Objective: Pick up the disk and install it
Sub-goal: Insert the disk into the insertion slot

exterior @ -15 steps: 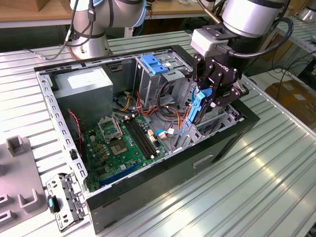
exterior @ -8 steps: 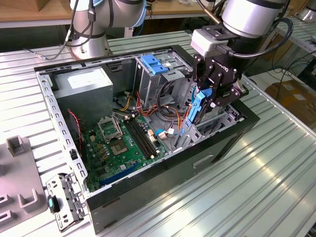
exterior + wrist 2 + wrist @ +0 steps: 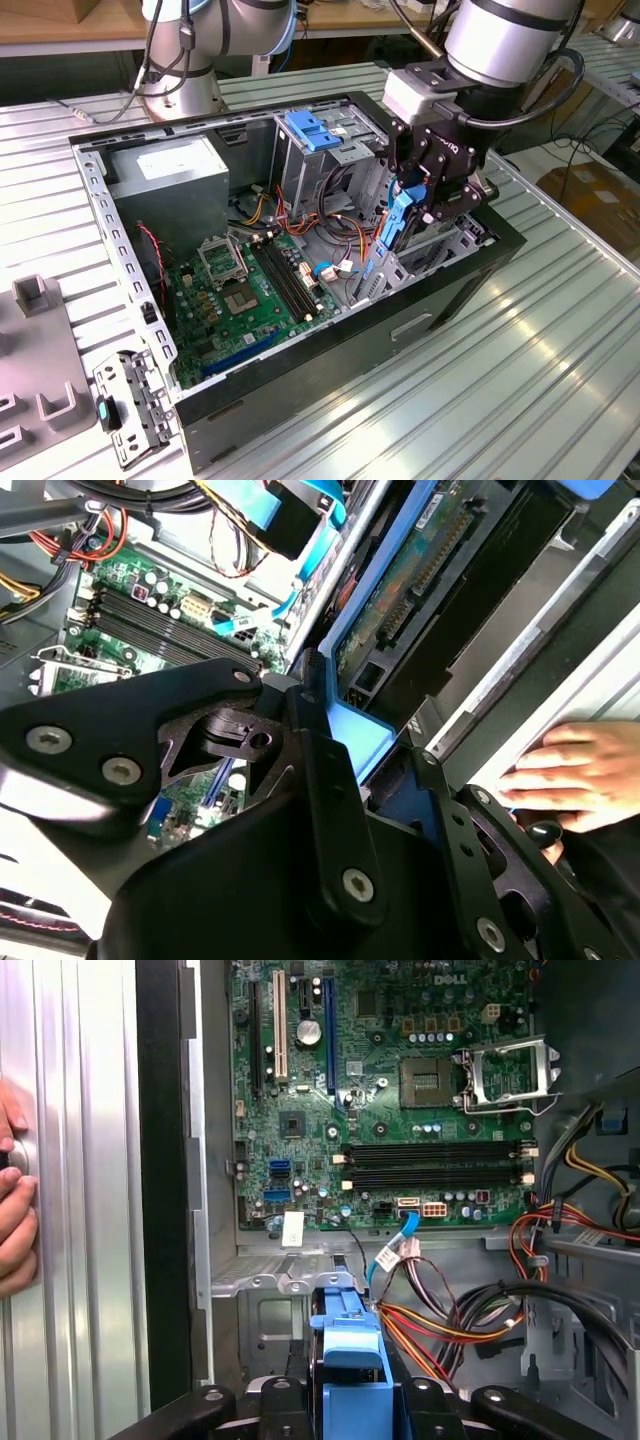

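End effector (image 3: 412, 208) around flat blue-railed disk (image 3: 394, 232)

White lettering is seen printed on the motherboard (image 3: 380, 1030). A white sticker is carried on the power-supply box (image 3: 180, 200), but its print cannot be made out.

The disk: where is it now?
The disk stands on edge in the gripper, at the exterior view's right end of the computer case, beside the drive cage.
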